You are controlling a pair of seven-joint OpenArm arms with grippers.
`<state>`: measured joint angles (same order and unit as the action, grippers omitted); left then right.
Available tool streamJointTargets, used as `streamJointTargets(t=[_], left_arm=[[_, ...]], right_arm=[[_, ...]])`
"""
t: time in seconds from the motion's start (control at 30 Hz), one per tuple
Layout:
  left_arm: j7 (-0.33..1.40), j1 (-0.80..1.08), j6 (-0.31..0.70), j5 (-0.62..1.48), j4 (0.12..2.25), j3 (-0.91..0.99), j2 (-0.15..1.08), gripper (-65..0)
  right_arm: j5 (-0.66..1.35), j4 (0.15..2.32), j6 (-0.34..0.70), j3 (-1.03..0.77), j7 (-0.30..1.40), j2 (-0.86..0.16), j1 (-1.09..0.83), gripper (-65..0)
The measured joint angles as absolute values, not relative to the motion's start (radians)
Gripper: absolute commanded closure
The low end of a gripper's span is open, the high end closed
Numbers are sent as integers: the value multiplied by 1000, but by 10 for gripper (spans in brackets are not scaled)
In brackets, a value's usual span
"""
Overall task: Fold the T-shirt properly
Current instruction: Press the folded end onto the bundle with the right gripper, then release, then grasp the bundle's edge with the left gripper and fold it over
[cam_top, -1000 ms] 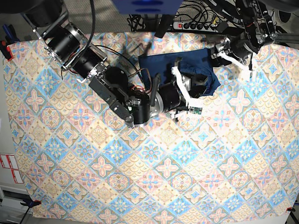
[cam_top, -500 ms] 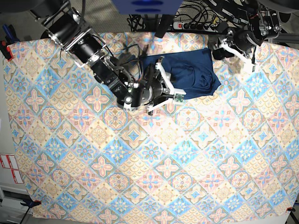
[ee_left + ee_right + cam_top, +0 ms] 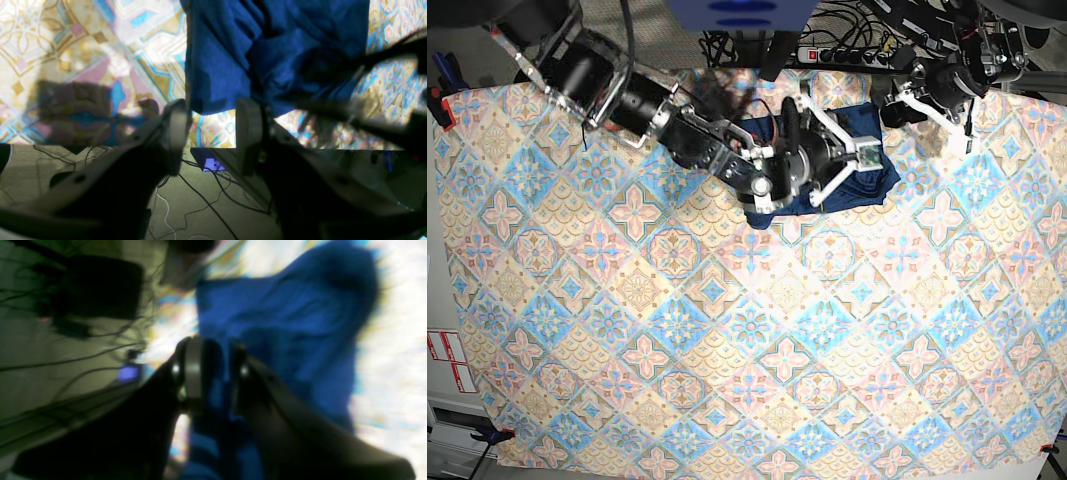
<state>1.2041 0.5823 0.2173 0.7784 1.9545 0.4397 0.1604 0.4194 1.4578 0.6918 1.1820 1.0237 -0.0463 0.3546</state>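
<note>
My shirt (image 3: 875,180) is plain dark navy, no print. Under it, the tablecloth (image 3: 727,350) repeats diamond tiles in blue, pink and tan floral motifs.

Table covered by a patterned cloth (image 3: 727,380) of blue, pink and tan floral diamonds filling the frame, power strip (image 3: 847,55) and tangled cables (image 3: 727,45) along the top edge, red-and-white label (image 3: 445,358) at lower left, grey floor beyond.
</note>
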Motion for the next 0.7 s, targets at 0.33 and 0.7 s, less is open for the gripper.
streamJointTargets(t=[0.33, 0.7], left_arm=[[1203, 604, 217, 783, 1958, 438, 163, -228], [1204, 620, 217, 779, 1958, 438, 155, -227]], right_arm=[[428, 1514, 697, 1054, 1018, -27, 384, -146], [425, 1453, 696, 874, 1015, -156, 378, -145]])
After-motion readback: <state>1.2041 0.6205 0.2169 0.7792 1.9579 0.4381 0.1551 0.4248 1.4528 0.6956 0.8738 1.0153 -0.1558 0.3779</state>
